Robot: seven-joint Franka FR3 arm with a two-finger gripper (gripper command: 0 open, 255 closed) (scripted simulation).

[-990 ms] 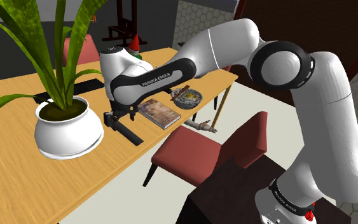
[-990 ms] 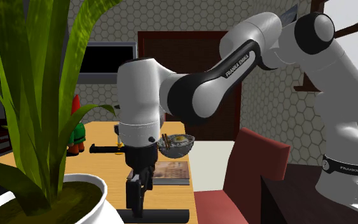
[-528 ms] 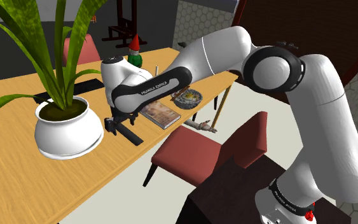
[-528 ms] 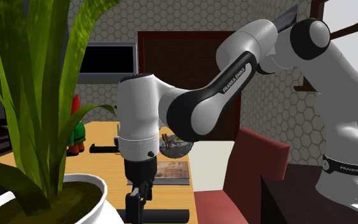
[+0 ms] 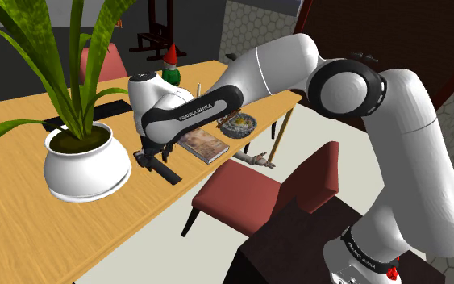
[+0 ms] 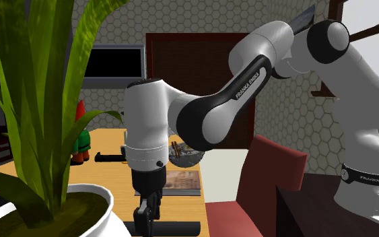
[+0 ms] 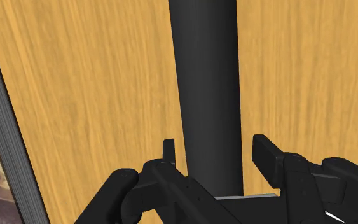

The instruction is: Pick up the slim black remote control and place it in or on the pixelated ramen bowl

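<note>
Wooden counter with a lengthwise grain, in a room with hexagon-patterned walls. At the shoulder view's left, a rounded white pot, smooth and glossy, with long green blades.

Next along, the slim black remote control, flat on the wood near the counter's front edge. Jaws hanging over one end, spread open, straddling the narrow width. Seen from the wrist, both fingers just clear of the remote's edges: not yet clasped.

Judged to be the closing step of the grasp. Close squarely across the width and stay centred on the long axis. Matt, hard-looking bar with rounded long edges, likely to pivot if pinched off-centre. Squeeze firmly, then lift straight up before travelling.

Further right, just beside the remote, a flat book with a brownish pictured cover and a grey page block. Worth avoiding on the way up.

Beyond the book, well apart from the remote, the pixelated ramen bowl, small, round and dark-rimmed. Probably better to lay the long remote across the rim than to force it inside.
</note>
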